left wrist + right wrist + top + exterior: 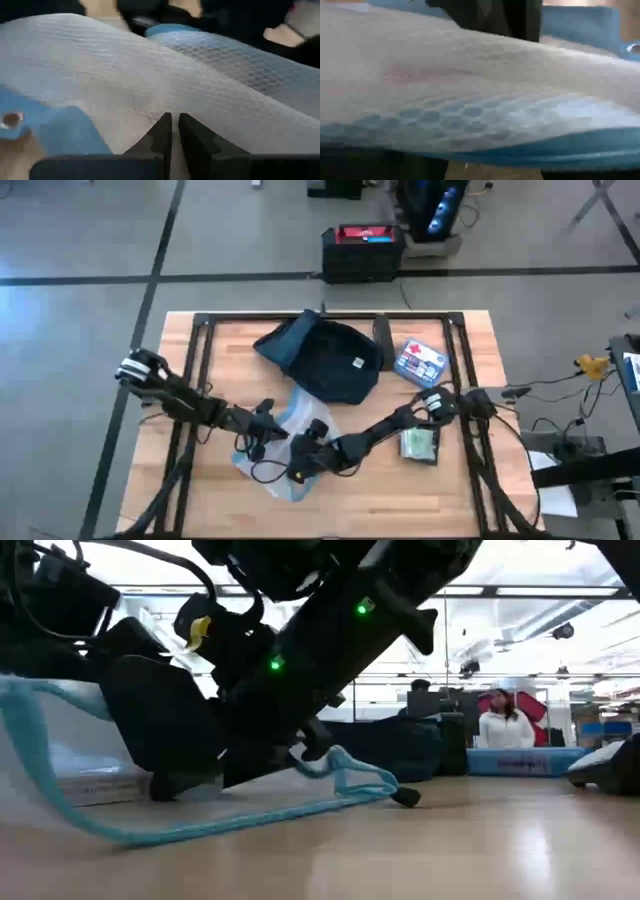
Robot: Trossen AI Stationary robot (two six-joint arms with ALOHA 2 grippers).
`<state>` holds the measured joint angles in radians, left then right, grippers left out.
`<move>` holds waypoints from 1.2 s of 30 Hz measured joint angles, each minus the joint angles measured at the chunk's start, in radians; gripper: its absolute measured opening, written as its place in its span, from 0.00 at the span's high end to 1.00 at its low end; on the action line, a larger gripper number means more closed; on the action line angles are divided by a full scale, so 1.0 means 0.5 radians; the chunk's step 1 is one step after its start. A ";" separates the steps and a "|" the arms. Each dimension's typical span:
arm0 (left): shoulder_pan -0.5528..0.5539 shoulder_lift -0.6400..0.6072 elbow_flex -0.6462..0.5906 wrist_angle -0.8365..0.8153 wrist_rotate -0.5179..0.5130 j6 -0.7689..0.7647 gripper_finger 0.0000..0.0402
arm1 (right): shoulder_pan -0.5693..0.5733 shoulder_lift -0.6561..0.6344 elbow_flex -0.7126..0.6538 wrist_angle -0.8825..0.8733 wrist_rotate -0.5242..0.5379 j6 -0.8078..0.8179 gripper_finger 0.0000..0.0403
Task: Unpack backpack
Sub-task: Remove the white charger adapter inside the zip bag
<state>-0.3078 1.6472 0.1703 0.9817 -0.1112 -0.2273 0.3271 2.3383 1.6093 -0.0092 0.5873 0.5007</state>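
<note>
On the left of the high view, the left arm reaches in toward the middle of the table, and the left gripper [262,430] sits at the left edge of the clear mesh pouch [292,442], which lies low in the middle of the frame. In the left wrist view its two dark fingers [161,134] are pressed almost together on the pouch's netted skin, so it looks pinched shut on the pouch. A blue strap [345,772] from the pouch trails on the wood in the low view. Just above the pouch, in the upper middle of the high view, lies the backpack [325,358], dark navy and slumped flat, with a small light patch on it. The right gripper [305,452] is down at the pouch's right side, its fingers about half open, but I cannot tell if they are closing, because its own camera sees mostly the pouch up close. Further right, a small blue and white box [420,361] lies in the upper right part of the table, and a green packet [420,444] lies lower right, beside the right arm. So three things look to be out of the bag. I cannot see inside the backpack, so there may be more to take out.
</note>
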 joint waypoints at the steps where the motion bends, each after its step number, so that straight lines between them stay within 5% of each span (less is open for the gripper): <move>1: 0.011 0.010 0.001 0.003 0.000 0.001 0.94 | 0.000 -0.008 0.000 -0.017 -0.001 0.000 0.56; 8: 0.059 0.010 0.005 -0.009 0.010 0.018 0.94 | 0.027 -0.125 0.001 -0.325 -0.179 -0.032 0.56; 17: 0.066 0.007 0.004 -0.036 -0.027 0.027 0.94 | 0.145 -0.401 0.002 -1.088 -0.704 -0.078 0.56; 29: 0.067 -0.041 -0.010 -0.036 -0.066 0.107 0.94 | 0.317 -0.766 -0.272 -2.037 -0.731 0.144 0.56; 36: 0.067 -0.170 -0.014 -0.132 -0.066 0.127 0.94 | 0.298 -1.003 -0.510 -2.264 -1.328 0.113 0.56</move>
<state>-0.2741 1.5621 0.1631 0.9159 -0.1440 -0.1636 0.4761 1.8367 1.3541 -1.1411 -0.0768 0.5572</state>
